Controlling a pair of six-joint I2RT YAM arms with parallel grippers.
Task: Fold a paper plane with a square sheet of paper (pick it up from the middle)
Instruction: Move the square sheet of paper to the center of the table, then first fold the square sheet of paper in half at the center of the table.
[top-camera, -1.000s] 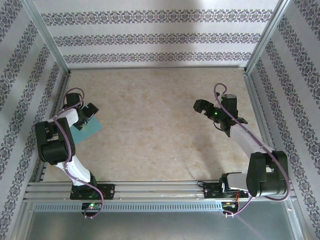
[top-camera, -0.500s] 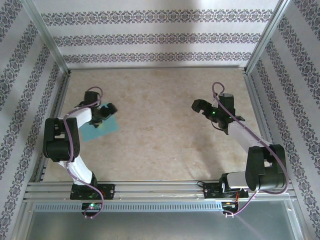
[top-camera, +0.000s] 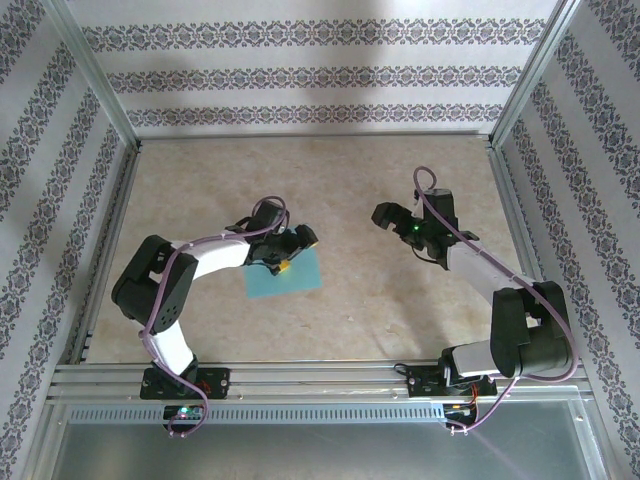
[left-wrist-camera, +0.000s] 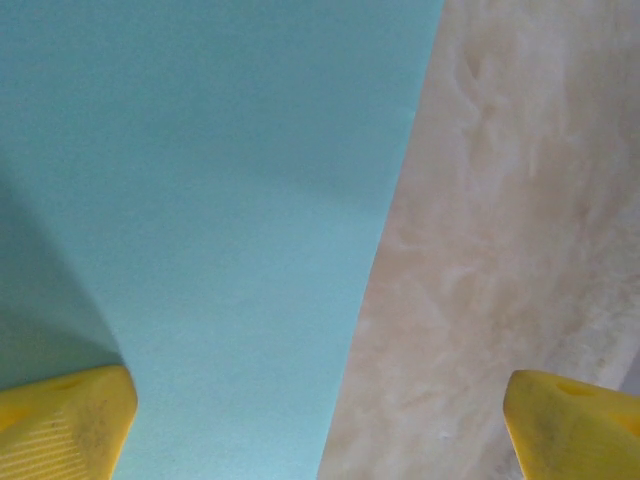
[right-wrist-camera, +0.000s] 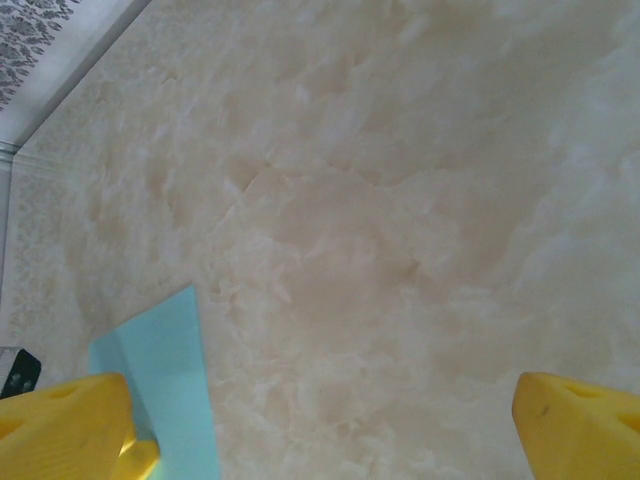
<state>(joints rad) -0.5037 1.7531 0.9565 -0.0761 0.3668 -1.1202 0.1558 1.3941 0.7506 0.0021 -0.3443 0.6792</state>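
A light-blue square sheet of paper lies flat and uncreased on the table, left of centre. My left gripper hovers low over the sheet's upper part with its jaws wide open. In the left wrist view one yellow fingertip is over the sheet and the other is over bare table, straddling the sheet's right edge. My right gripper is open over bare table to the right, nothing between its fingers. A corner of the sheet shows at the lower left of the right wrist view. The paper plane is not folded yet.
The marbled beige tabletop is fenced by aluminium rails and patterned walls on three sides. The arm bases sit on a metal rail at the near edge. Bare table lies between the two grippers.
The left arm has swept right from the table's left edge, and the sheet has slid with it toward the centre. The right gripper has drifted slightly left.
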